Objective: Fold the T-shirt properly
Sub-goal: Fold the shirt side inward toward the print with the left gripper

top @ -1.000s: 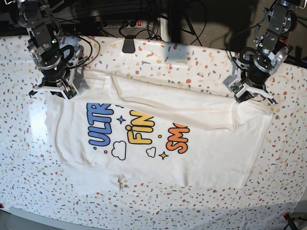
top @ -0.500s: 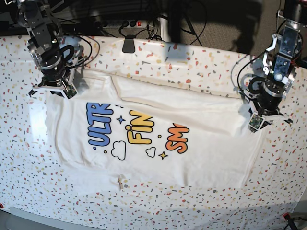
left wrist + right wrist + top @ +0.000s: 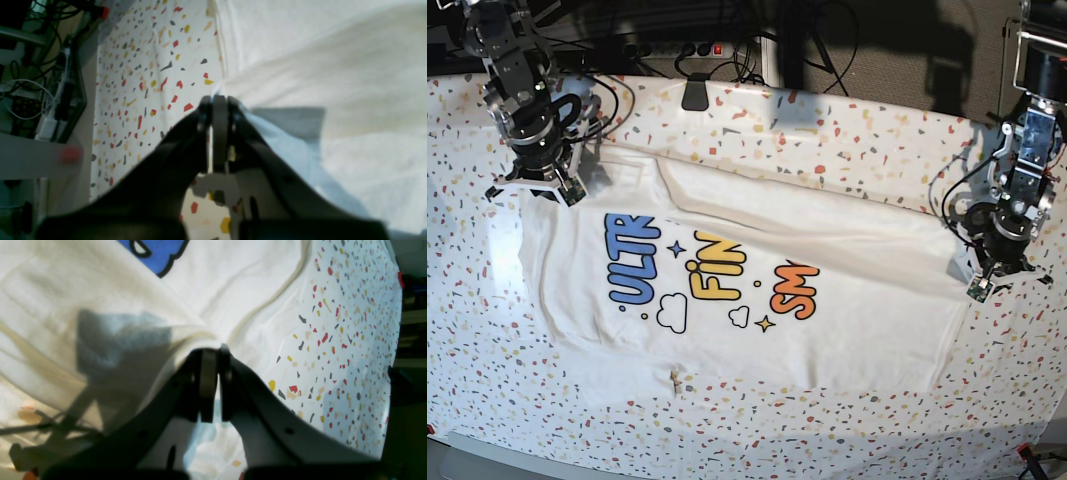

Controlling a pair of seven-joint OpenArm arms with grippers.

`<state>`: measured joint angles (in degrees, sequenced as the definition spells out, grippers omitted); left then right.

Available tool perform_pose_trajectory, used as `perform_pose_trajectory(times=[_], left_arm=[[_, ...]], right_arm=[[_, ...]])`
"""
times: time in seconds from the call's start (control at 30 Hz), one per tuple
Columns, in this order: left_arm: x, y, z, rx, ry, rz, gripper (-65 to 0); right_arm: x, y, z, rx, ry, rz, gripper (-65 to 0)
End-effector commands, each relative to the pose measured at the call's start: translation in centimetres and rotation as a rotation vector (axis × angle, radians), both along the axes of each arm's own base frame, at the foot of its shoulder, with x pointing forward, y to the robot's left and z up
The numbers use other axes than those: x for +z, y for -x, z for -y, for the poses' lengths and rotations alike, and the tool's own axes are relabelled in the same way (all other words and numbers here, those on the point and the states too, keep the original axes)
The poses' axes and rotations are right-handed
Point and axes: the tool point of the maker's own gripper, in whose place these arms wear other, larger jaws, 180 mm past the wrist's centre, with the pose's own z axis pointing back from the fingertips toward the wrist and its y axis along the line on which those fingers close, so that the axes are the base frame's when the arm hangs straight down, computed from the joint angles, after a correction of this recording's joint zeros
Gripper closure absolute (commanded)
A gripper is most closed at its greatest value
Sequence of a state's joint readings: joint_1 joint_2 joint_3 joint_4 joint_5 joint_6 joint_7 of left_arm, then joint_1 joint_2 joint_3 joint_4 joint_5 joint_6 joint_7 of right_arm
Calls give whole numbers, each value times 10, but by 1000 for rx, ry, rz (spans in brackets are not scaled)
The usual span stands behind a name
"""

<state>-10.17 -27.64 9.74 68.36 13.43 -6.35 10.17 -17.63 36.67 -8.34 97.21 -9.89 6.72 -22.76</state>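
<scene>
While cable-backed: speckled tablecloth (image 3: pixel 827 130)

Left hand (image 3: pixel 989 283) clamped on cloth, arm reaching down, right hand (image 3: pixel 539 185) pinched tight likewise

The T-shirt (image 3: pixel 757 290) is spread print-up on the speckled tablecloth (image 3: pixel 847 130), its far part folded over the lettering. Its far-left corner is pinched by the right gripper (image 3: pixel 535 185), its right edge by the left gripper (image 3: pixel 983 285).
</scene>
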Motion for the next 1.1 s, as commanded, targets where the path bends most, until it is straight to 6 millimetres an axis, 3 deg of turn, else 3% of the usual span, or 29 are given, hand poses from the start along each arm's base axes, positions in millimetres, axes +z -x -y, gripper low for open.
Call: perform_pose_trajectory(times=[0.0, 0.2, 0.27, 0.33, 0.5, 0.6, 0.73, 0.8, 0.9, 1.0, 1.07], left_arm=[[25, -14, -7, -3, -26, 73, 0], [25, -13, -10, -10, -68, 68, 0], [27, -13, -14, -13, -87, 71, -131], [31, -13, -21, -21, -124, 76, -206], [52, -11, -67, 148, -189, 137, -207], [42, -4, -80, 253, -102, 83, -204], [23, 3, -62, 241, 84, 3, -168], [23, 3, -48, 218, 164, 0, -158], [39, -1, -29, 182, 239, 37, -142], [59, -2, -5, 135, 324, 79, -16], [66, 0, 15, 83, 389, 80, 0]], right_arm=[[12, -8, 4, 7, 14, 42, 0], [12, -8, 4, 6, 14, 41, 0], [12, -8, 4, 7, 14, 41, 0], [12, -8, 4, 7, 14, 42, 0], [13, -8, 3, 7, 14, 42, 0], [12, -8, 3, 6, 9, 41, 0], [12, -8, 3, 6, 7, 41, 0], [12, -8, 3, 6, 7, 41, 0], [12, -8, 3, 6, 7, 41, 0], [12, -8, 3, 6, 7, 40, 0], [12, -8, 3, 5, 8, 39, 0]])
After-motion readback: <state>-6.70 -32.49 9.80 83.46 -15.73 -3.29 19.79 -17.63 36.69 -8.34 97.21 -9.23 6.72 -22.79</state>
